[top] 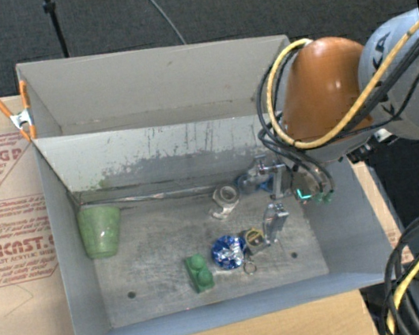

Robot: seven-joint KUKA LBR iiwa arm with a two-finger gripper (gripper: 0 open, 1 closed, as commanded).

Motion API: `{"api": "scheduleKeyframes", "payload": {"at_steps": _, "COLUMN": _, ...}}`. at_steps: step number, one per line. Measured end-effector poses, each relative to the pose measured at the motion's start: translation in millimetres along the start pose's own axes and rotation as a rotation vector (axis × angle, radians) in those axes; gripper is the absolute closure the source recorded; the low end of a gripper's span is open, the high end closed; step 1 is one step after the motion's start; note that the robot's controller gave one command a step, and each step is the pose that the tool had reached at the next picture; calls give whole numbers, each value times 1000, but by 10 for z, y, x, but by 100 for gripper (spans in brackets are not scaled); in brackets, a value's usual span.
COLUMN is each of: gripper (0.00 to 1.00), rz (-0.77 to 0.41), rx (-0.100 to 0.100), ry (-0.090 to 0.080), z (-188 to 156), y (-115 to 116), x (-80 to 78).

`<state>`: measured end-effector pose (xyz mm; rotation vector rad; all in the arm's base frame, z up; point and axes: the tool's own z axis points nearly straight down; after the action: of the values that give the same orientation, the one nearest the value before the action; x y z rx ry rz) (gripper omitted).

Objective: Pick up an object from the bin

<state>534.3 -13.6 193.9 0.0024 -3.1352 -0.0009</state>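
My gripper (274, 206) hangs low at the right side of the bin, its metal fingers (274, 219) spread apart and pointing down with nothing between them. Just below and left of the fingertips lies a small dark and yellow piece (253, 238). Touching that piece on its left is a blue and white crumpled ball (227, 252). A small grey metal ring-shaped part (225, 197) lies left of the gripper, nearer the back wall.
A green toy block (199, 273) lies near the front wall, left of the blue ball. A pale green cup (99, 230) lies on its side at the far left. The arm's orange cover and cables hang over the bin's right rim.
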Motion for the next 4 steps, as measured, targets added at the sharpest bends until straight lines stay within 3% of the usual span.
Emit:
{"api": "scheduleKeyframes", "payload": {"at_steps": 1, "gripper": 0, "rz": -46, "rx": 1, "ry": -12, "z": 1092, "y": 148, "x": -129}}
{"api": "scheduleKeyframes", "payload": {"at_steps": 2, "gripper": 0, "rz": -266, "rx": 0, "ry": -5, "z": 794, "y": 426, "x": 476}}
{"api": "scheduleKeyframes", "payload": {"at_steps": 3, "gripper": 0, "rz": -521, "rx": 4, "ry": -22, "z": 1212, "y": 782, "x": 444}}
{"api": "scheduleKeyframes", "payload": {"at_steps": 4, "gripper": 100, "rz": -519, "rx": 4, "ry": -18, "z": 1197, "y": 777, "x": 452}}
